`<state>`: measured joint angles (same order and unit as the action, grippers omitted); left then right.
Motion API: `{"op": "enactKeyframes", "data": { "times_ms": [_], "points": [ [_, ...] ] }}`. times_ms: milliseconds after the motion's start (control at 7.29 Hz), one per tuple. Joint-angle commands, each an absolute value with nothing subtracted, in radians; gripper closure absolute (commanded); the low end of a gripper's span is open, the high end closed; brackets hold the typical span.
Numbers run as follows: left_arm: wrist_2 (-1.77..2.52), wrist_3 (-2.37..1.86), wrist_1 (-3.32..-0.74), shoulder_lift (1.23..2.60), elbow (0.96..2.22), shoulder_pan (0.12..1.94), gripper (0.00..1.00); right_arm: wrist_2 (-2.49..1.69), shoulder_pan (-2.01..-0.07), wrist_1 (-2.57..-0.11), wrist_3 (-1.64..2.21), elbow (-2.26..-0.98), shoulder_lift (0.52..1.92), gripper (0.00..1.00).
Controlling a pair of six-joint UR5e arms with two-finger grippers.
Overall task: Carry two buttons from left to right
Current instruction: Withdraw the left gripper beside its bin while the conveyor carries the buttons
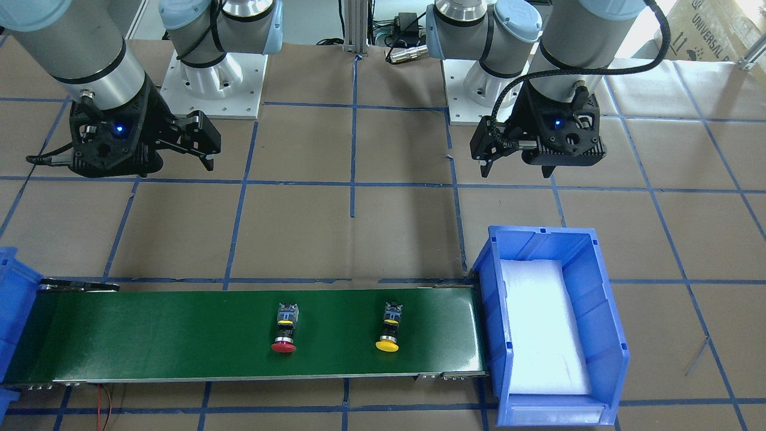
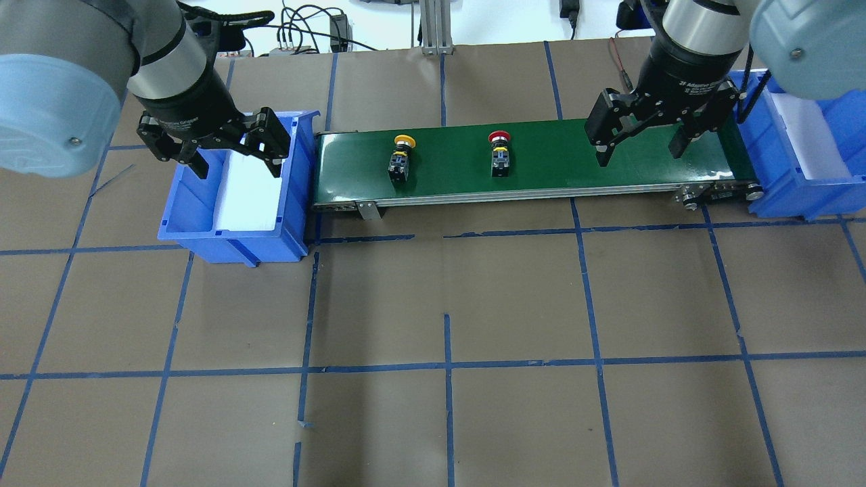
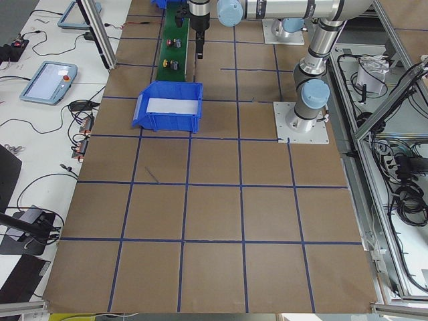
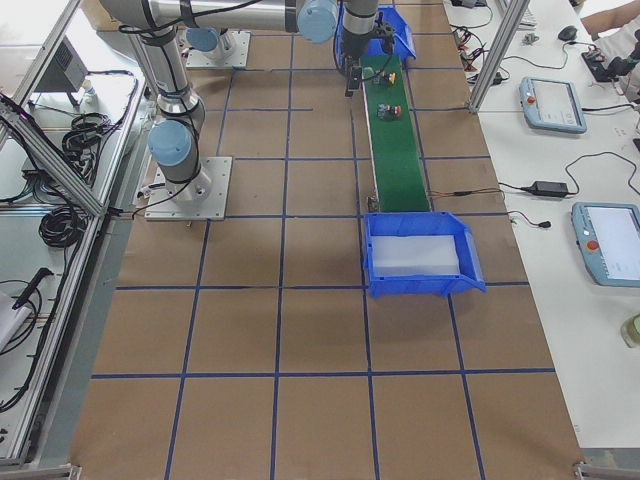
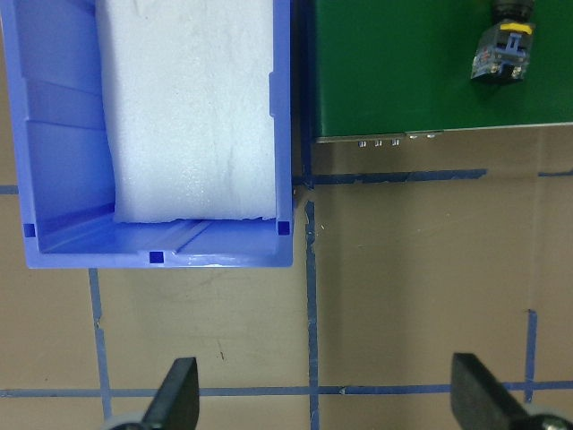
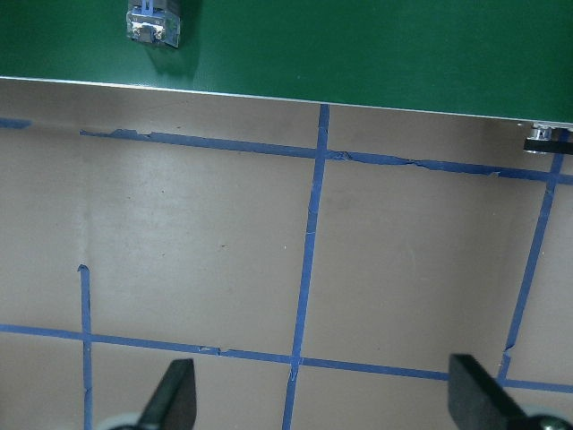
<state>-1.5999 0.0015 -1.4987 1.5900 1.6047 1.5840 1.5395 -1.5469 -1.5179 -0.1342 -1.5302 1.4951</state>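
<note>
Green belt (image 2: 541, 159) carries the yellow button (image 2: 400, 157) and the red button (image 2: 500, 154); left gripper (image 2: 238, 169) and right gripper (image 2: 639, 155) hover, jaws spread.

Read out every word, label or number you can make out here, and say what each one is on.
"UNIVERSAL R", cut off at the picture's edge: on the brown cardboard box beyond the table.
White lettering on the black wrist of the right hand: too blurred to read.
White lettering on the wrist of the left hand: too blurred to read.
Red-capped push-button and yellow-capped push-button: no readable marking.
</note>
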Motion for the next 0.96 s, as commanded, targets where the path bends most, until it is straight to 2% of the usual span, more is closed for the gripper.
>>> {"op": "enactKeyframes", "data": {
  "times_ms": [0, 274, 823],
  "points": [
    [-1.598, 0.003, -1.491, 1.574, 1.618, 1.583, 0.00, 1.543, -1.546, -1.520, -0.133, -1.528, 1.453, 0.00],
    [-1.598, 0.003, -1.483, 1.571, 1.621, 1.586, 0.00, 1.559, -1.549, -1.523, -0.077, -1.516, 1.433, 0.00],
    [-1.582, -0.009, -1.445, 1.523, 1.684, 1.582, 0.00, 1.549, -1.560, -1.673, -0.008, -1.517, 1.280, 0.00]
  ]
}}
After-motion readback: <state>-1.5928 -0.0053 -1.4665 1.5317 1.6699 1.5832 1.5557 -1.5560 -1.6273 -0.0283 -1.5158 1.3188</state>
